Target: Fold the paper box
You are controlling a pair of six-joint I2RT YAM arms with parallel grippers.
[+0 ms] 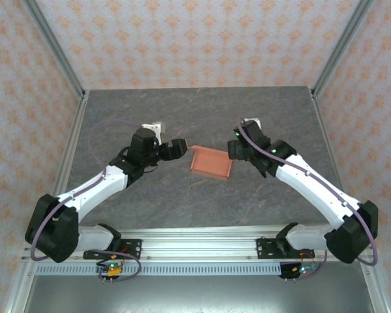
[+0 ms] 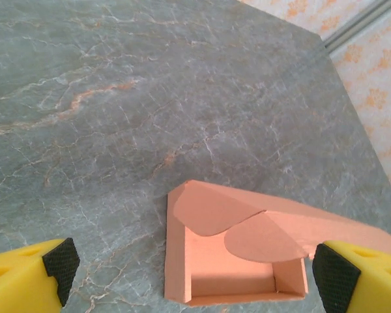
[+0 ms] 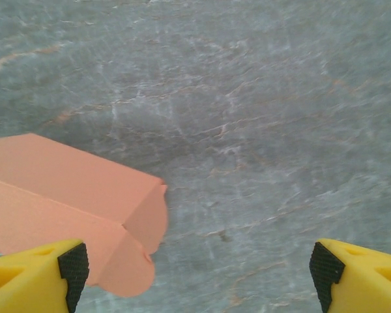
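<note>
Paper box (image 1: pixel 212 163), salmon-orange and partly folded into a shallow open tray, lies near the middle of the grey marbled table (image 1: pixel 202 111), between the two grippers. Left gripper (image 1: pixel 181 149) sits just beside its left end, jaws spread wide, holding nothing. Right gripper (image 1: pixel 234 151) sits just beside its right end, equally wide and empty.

Both arms reach inward; left end effector (image 1: pixel 180 149) and right end effector (image 1: pixel 232 150) gape wide (black pads (image 2: pixel 60 262) apart).
</note>
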